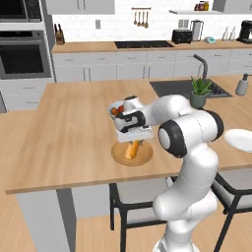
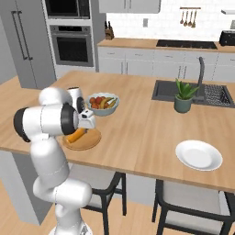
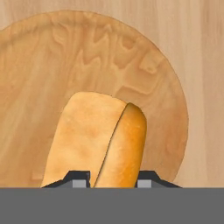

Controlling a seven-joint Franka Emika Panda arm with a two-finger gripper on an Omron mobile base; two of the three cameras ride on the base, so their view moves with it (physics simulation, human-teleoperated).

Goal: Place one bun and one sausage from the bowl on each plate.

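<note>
Hand view, bun: golden-orange elongated split bun [image 3: 103, 140] is seen closest, clamped between the two dark fingertips [image 3: 78, 179] of the gripper [image 3: 113, 180], its free end pointing out over the plate.
Hand view, plate: flat tan wooden disc plate [image 3: 65, 57] lies directly beneath the bun; the hold looks intended for a set-down on this plate. Contact between bun and wood cannot be told.
Left base view, arm: white arm is folded forward over the island counter [image 1: 74, 128], gripper [image 1: 134, 139] aimed down, bun [image 1: 132, 149] hanging tilted from it over the wooden plate [image 1: 118, 155].
Left base view, fruit bowl: small grey-blue bowl of fruit [image 1: 114, 109] sits just behind the hand, partly hidden.
Left base view, second plate: white glossy dish [image 1: 241, 139] is kept well apart to the right, bare, judged to await its own bun and sausage.
Right base view, bun: orange bun [image 2: 76, 135] is seen slanting low over the wooden plate [image 2: 89, 142], beside the fruit bowl [image 2: 103, 103]; white dish [image 2: 198, 155] lies far across the counter.
Progress: release judged still to come; sausages not identified.
</note>
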